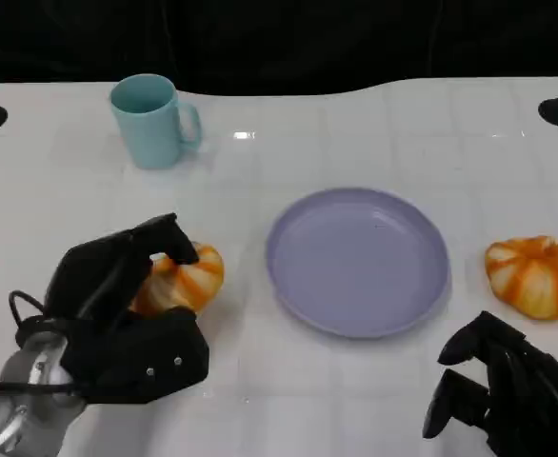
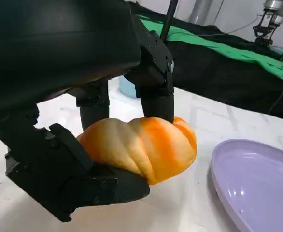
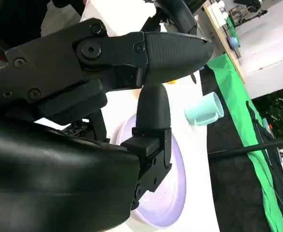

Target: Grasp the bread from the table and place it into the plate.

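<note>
Bread (image 1: 186, 280) just off the table (image 1: 374, 381), left of the purple plate (image 1: 357, 259), clasped by left hand (image 1: 117, 314) (fingers over top, thumb under). Right hand (image 1: 503, 390) near table's front edge, fingers curled around nothing. Second bun (image 1: 536, 275) right of plate; teal mug (image 1: 152, 121) at back.

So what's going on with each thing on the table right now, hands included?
Left hand: gripping the near bread.
Bread in the left hand: held, just off the table, left of the plate.
Other bread: lying untouched, right of the plate.
Plate: empty.
Cup: upright.
Right hand: holding nothing, fingers closed.
</note>
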Available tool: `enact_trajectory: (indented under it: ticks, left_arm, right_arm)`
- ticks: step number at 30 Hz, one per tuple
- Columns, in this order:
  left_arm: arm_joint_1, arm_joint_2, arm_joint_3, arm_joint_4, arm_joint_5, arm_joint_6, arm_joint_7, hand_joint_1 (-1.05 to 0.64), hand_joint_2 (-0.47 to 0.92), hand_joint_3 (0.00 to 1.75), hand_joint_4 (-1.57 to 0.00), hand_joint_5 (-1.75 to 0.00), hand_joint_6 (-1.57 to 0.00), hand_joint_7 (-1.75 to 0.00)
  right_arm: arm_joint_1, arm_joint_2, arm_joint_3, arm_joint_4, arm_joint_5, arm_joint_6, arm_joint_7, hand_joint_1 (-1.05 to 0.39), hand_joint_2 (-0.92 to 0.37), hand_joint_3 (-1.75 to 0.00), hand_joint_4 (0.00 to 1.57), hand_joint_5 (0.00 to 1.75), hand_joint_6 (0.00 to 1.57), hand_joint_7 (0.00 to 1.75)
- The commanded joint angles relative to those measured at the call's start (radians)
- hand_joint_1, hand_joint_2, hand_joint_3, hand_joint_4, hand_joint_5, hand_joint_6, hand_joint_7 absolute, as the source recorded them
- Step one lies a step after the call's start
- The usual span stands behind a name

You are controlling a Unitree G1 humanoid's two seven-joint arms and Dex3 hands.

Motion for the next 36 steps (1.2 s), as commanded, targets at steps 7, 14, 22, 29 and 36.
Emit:
enact_trajectory:
  ticks: [7,14,22,29,36]
  left_arm:
    - [-0.076,-0.017,0.008,-0.024,-0.017,0.013,-0.044,-0.19,0.56,1.05,-0.82,-1.75,-0.65,-1.75]
    - [-0.133,-0.061,-0.010,-0.020,0.000,0.025,-0.045,-0.17,0.47,1.21,-0.87,-1.75,-0.70,-1.75]
    - [-0.168,-0.080,-0.029,-0.001,0.006,0.001,-0.039,-0.13,0.45,1.21,-0.87,-1.75,-0.70,-1.75]
    - [-0.198,-0.091,-0.045,0.028,0.010,-0.031,-0.032,-0.13,0.43,1.22,-0.86,-1.75,-0.69,-1.75]
    - [-0.228,-0.100,-0.055,0.075,0.011,-0.072,-0.029,-0.11,0.37,1.39,-0.89,-1.75,-0.72,-1.75]
  right_arm:
    - [0.000,-0.007,-0.009,-0.004,0.018,0.010,-0.001,-0.53,-0.92,-0.45,0.62,1.75,0.41,1.65]
    - [0.004,-0.007,-0.010,0.000,0.015,0.000,0.000,-0.52,-0.92,-0.43,0.62,1.75,0.41,1.65]
    - [0.008,-0.008,-0.006,-0.007,0.010,0.002,-0.003,-0.52,-0.92,-0.44,0.62,1.75,0.43,1.65]
    - [0.009,-0.009,-0.006,-0.009,0.012,0.006,-0.003,-0.52,-0.92,-0.45,0.62,1.75,0.42,1.64]
    - [0.008,-0.008,-0.007,-0.010,0.018,0.009,-0.002,-0.52,-0.92,-0.44,0.61,1.75,0.42,1.64]
